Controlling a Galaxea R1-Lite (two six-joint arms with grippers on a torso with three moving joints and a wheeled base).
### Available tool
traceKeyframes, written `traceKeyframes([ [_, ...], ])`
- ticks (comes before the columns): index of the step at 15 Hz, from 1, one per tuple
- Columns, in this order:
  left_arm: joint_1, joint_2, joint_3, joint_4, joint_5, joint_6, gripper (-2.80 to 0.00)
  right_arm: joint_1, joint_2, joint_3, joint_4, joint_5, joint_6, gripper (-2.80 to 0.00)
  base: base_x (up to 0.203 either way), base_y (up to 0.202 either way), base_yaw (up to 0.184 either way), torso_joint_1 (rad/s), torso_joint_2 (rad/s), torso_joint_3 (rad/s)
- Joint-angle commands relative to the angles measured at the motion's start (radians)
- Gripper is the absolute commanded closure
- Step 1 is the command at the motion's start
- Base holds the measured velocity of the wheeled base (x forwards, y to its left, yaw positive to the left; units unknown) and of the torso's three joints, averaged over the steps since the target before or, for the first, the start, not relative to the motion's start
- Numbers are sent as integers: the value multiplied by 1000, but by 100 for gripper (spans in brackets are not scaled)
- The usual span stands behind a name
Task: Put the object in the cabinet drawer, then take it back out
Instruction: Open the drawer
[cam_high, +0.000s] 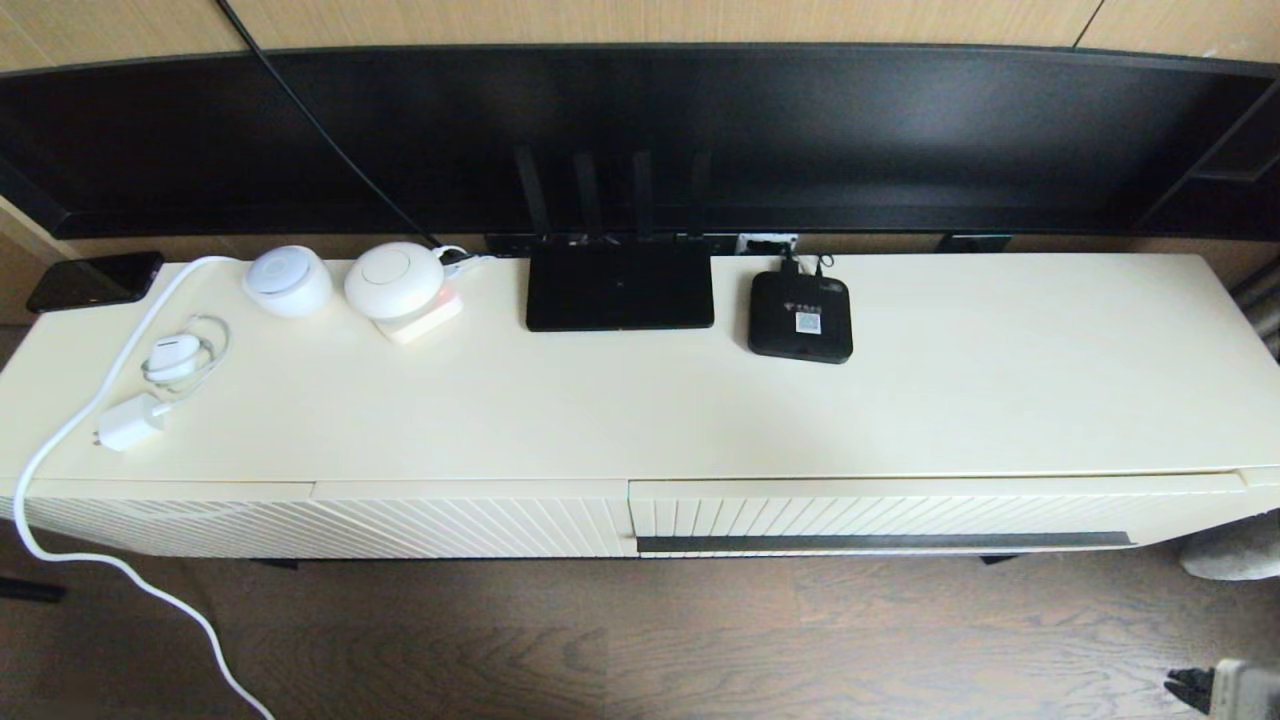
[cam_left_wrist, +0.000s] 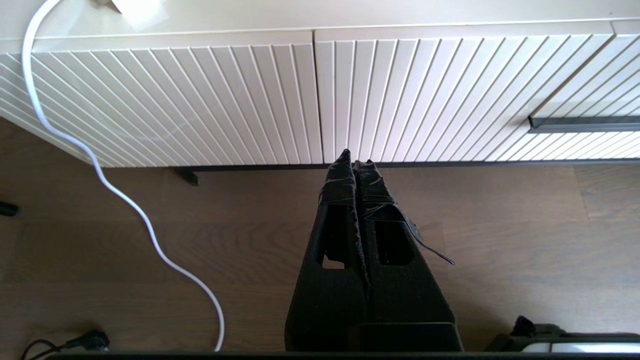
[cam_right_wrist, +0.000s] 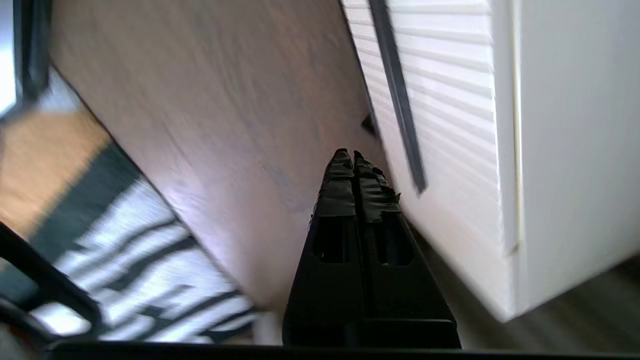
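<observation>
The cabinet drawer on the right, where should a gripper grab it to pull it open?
Grip the cabinet drawer by its dark handle strip, coming from the front at floor side. The strip runs long and horizontal low on the ribbed front, so jaws can hook it anywhere along it.

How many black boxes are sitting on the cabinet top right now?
2: the flat router with four antennas at the back centre, and the small set-top box with a white sticker just to its right. No organizer box shows; it may be hidden.

head overhead, wrists low, sharing drawer (cam_high: 880, 515)
</observation>
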Motion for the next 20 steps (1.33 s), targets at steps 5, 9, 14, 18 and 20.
traceKeyframes([
  [5, 0, 2, 0, 0, 0, 0, 0, 46, 329, 114, -346, 10, -147, 0, 0, 0, 0, 0, 0, 0],
  [9, 0, 2, 0, 0, 0, 0, 0, 113, 512, 217, -647, 8, -184, 0, 0, 0, 0, 0, 0, 0],
  [14, 0, 2, 0, 0, 0, 0, 0, 110, 686, 280, -871, 3, -206, 0, 0, 0, 0, 0, 0, 0],
  [18, 0, 2, 0, 0, 0, 0, 0, 96, 925, 302, -1238, -4, -204, 0, 0, 0, 0, 0, 0, 0],
  [20, 0, 2, 0, 0, 0, 0, 0, 92, 947, 303, -1281, 5, -205, 0, 0, 0, 0, 0, 0, 0],
])
